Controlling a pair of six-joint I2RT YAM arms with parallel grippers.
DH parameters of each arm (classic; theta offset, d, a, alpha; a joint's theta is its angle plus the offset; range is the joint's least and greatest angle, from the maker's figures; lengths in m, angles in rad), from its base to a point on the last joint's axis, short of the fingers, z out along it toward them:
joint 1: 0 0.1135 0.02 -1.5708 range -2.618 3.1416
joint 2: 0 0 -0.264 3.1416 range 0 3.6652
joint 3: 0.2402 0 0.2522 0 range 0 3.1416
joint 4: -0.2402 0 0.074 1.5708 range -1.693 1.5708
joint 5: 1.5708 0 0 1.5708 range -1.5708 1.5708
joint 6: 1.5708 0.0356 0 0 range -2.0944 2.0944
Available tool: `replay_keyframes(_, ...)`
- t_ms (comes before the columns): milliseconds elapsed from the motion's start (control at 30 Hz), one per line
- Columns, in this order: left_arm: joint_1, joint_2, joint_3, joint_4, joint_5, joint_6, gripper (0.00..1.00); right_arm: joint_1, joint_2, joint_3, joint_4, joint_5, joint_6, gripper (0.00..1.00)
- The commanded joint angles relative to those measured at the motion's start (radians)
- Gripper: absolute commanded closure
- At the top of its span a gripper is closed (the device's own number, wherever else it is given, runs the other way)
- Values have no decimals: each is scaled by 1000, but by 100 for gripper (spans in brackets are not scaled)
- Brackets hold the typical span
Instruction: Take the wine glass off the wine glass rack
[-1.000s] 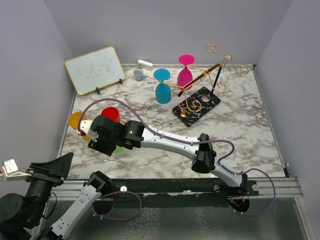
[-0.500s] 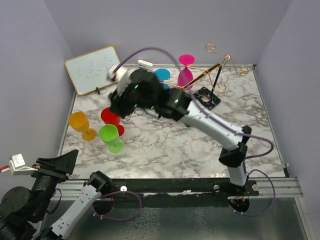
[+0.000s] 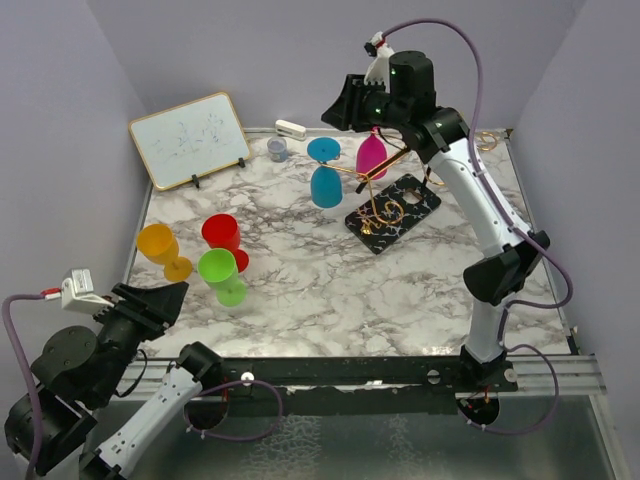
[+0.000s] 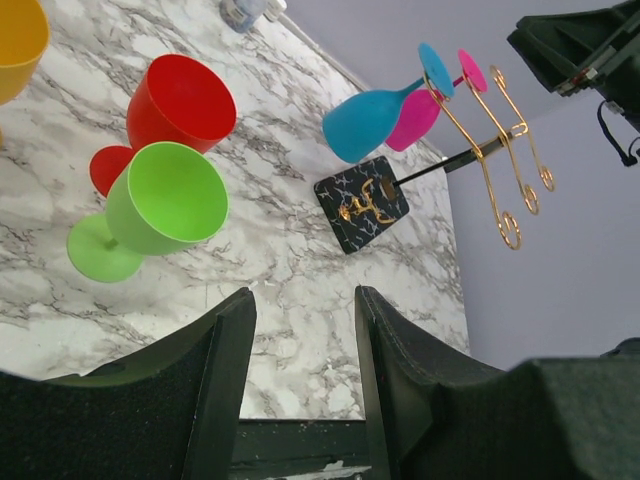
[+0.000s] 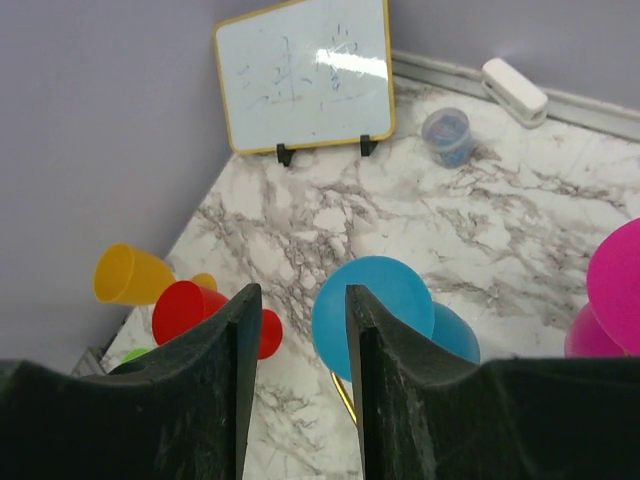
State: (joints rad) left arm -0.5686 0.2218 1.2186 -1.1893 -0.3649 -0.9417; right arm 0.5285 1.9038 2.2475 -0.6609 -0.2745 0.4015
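Observation:
The wine glass rack (image 3: 404,152) is a gold wire stand on a black patterned base (image 3: 393,212) at the back of the table. A blue wine glass (image 3: 325,181) and a pink wine glass (image 3: 371,155) hang upside down from its arm. My right gripper (image 3: 343,108) is open and empty, high above the rack. In the right wrist view the right gripper (image 5: 299,297) looks down on the blue glass's foot (image 5: 385,305). My left gripper (image 3: 160,299) is open and empty at the front left. The left wrist view shows the rack (image 4: 488,150) and the blue glass (image 4: 365,121) far off.
Orange (image 3: 161,247), red (image 3: 222,235) and green (image 3: 222,273) glasses stand at the front left. A whiteboard (image 3: 190,137) leans at the back left. A small grey cup (image 3: 277,149) and a white eraser (image 3: 291,129) lie by the back wall.
My right arm swung from the standing glasses at the front left up and back to above the rack, uncovering the green glass. My left gripper shifted slightly right.

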Motion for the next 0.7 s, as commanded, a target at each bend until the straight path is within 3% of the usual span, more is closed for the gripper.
replay_keyframes(0,2,54,-13,62,70,35,53,-20,41,-4,-25,-87,62,61)
replay_keyframes(400,3,205,-37,171,138,79,52,-70,38,-112,-4,-51,88,57)
replay_keyframes(667,3,220,-67,223,156,81,51,-81,49,-147,15,-113,66,56)
